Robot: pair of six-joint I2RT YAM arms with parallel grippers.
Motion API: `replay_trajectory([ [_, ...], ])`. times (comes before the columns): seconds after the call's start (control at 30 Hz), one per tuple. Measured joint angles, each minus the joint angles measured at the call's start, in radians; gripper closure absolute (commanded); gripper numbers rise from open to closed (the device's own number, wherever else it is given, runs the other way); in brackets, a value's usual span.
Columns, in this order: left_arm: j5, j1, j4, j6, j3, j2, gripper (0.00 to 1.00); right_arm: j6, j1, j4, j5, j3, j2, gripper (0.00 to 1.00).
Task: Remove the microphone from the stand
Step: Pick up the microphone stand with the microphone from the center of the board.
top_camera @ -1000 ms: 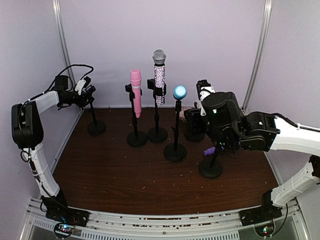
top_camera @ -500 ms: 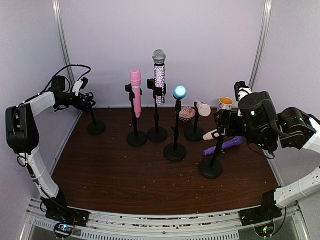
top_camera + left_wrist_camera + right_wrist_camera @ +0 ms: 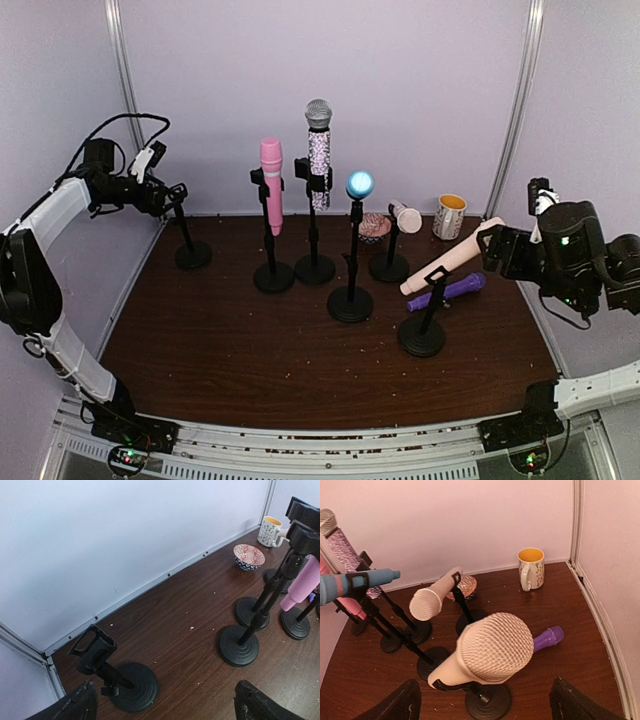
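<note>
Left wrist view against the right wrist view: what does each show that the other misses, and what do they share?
Only the left wrist view shows the empty stand near the wall. Only the right wrist view shows the cream mic, close up and clipped in its stand, and the blue mic. Both show the mug and the bowl at the back.

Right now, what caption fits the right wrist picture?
Cream microphone clipped on its stand, purple microphone lying behind, mug by the wall.
</note>
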Motion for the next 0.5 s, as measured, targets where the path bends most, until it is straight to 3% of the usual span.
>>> replay_trajectory([
  [0.2,0.026,-0.002,-0.027,-0.009,-0.001,-0.046,0.02,0.062,-0.203,0.102,-0.199,-0.175,0.042,0.14],
  [0.5,0.058,-0.002,-0.061,-0.007,-0.040,-0.103,0.02,0.082,-0.280,0.275,-0.330,-0.222,0.160,0.20],
])
